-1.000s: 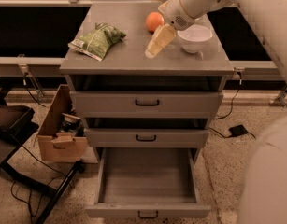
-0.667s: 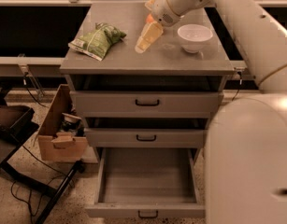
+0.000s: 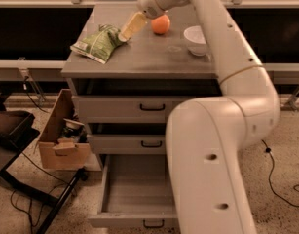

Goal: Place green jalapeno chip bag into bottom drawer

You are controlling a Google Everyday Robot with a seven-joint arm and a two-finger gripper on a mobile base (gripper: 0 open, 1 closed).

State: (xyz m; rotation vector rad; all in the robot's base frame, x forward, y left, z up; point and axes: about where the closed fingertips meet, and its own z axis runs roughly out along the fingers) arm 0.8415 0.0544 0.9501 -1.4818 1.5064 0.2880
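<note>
The gripper (image 3: 125, 32) is tilting down-left at the right end of the bag (image 3: 96, 45), which is lying on the surface's (image 3: 139, 62) left; its jaws are fully open. The arm (image 3: 236, 67) is reaching over past the orange (image 3: 160, 24) and bowl (image 3: 195, 37). Below, the bottom drawer (image 3: 134, 194) is standing open.

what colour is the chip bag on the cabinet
The chip bag is green with pale ends, in the camera view; the gripper is by its right edge.

dim warm light from above lights the cabinet top (image 3: 154, 57), where the gripper (image 3: 125, 32) hangs at left, with deep shadow beneath.
</note>
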